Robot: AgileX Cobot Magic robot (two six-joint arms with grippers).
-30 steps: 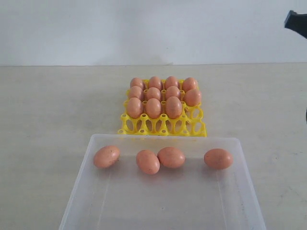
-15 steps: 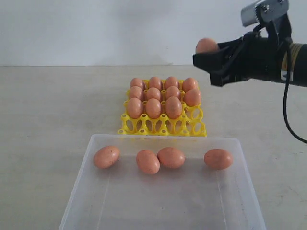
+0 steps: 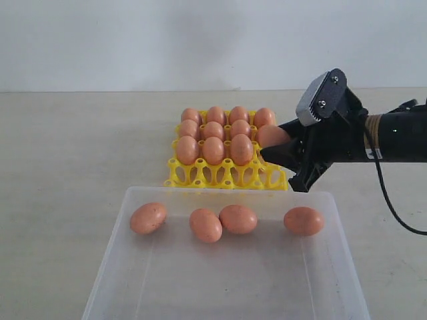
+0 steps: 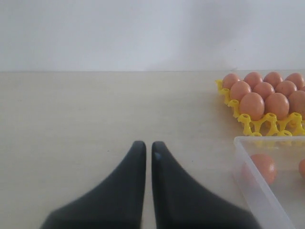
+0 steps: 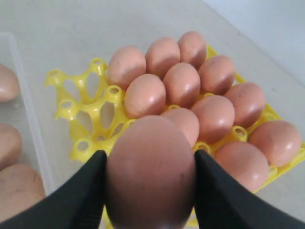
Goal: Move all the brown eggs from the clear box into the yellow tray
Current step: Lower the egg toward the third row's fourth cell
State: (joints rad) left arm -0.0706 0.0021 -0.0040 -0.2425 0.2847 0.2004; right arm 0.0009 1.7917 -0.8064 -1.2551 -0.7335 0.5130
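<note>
My right end effector [image 3: 275,141] squeezes one brown egg [image 5: 150,171] above the 3 o'clock side of the yellow tray [image 3: 227,175], which is mostly full. Four more eggs [image 3: 205,225] lie in the clear box [image 3: 227,287] at the tray's 6 o'clock. My left end effector [image 4: 147,149] is pinched shut and empty over the counter [image 4: 71,109].

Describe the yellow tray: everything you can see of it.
The yellow tray is a bright yellow plastic lattice of cups with small pegs. It lies flat on the table just behind the clear box. Eleven brown eggs sit in its far cups and the near row is empty. The right end effector holds a twelfth egg by its right side.
</note>
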